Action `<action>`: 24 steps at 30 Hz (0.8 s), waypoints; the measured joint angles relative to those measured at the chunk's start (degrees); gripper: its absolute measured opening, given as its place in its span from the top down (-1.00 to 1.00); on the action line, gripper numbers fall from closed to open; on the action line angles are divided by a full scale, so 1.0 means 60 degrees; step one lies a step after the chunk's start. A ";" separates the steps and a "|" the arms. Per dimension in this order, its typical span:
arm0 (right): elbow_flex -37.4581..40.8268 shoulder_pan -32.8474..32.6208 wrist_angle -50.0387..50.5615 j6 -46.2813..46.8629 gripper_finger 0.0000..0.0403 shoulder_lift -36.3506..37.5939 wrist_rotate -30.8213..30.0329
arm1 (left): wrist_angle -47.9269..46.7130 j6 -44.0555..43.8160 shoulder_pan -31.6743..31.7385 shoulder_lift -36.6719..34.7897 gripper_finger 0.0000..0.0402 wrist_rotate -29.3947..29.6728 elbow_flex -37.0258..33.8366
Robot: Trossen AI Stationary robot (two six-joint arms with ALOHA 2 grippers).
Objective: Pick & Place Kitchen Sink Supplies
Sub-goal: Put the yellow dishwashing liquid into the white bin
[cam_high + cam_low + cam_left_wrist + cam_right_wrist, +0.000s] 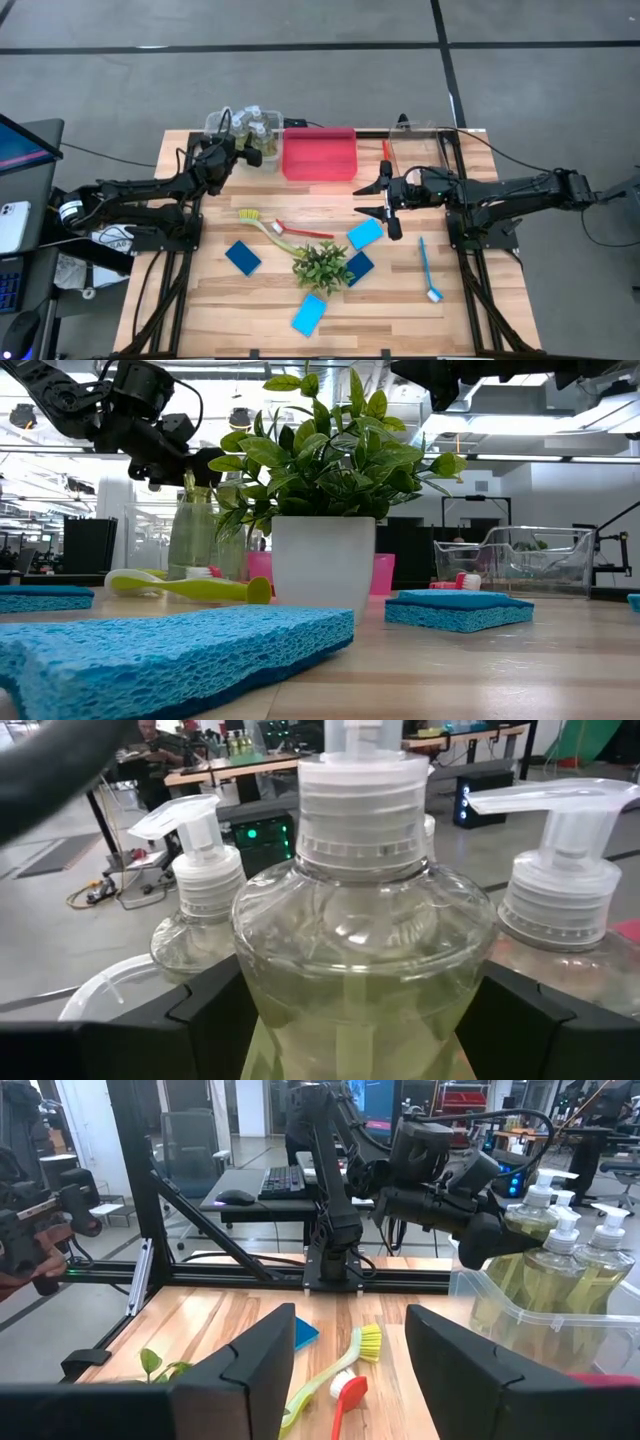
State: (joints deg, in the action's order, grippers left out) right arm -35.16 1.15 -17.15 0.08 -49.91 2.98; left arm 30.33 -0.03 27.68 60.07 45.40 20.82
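Near edge of bench: sponges [309, 314] lie untouched. Mid-bench: right gripper [385, 200] hovers open, empty. Far left corner: left gripper [237, 151], the nearer arm, has fingers [210, 1015] either side of an upright bottle [362, 970] in the clear bin [214, 122]; whether they grip, cannot tell.

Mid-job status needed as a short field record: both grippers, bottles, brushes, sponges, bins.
left gripper: at the clear bin, fingers either side of a bottle; contact cannot be told
right gripper: open, empty, in front of the red bin
bottles: all in the clear bin at the table's far left
brushes: yellow brush and red brush mid-table, blue brush at right; another red brush at the second clear bin
sponges: four on the table around the plant
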 joint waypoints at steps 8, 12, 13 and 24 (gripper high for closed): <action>0.0000 0.0000 0.0000 0.0004 0.10 0.0000 0.0000 | -0.0160 0.0053 -0.0138 0.0000 -0.43 0.0385 0.0000; 0.0001 -0.0001 0.0004 0.0004 0.09 0.0000 0.0000 | -0.0204 0.0553 -0.0433 0.0000 -0.43 0.0918 0.0000; 0.0000 -0.0002 0.0004 0.0004 0.09 0.0000 0.0000 | -0.0204 0.0661 -0.0510 0.0000 -0.43 0.1085 0.0000; 0.0000 -0.0001 0.0004 0.0080 0.10 0.0000 0.0000 | -0.0207 0.0750 -0.0634 -0.0001 -0.62 0.2285 0.0003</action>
State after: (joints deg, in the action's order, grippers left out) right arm -35.16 1.14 -17.12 0.55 -49.91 2.98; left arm 29.09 4.47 23.88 60.07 59.11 20.83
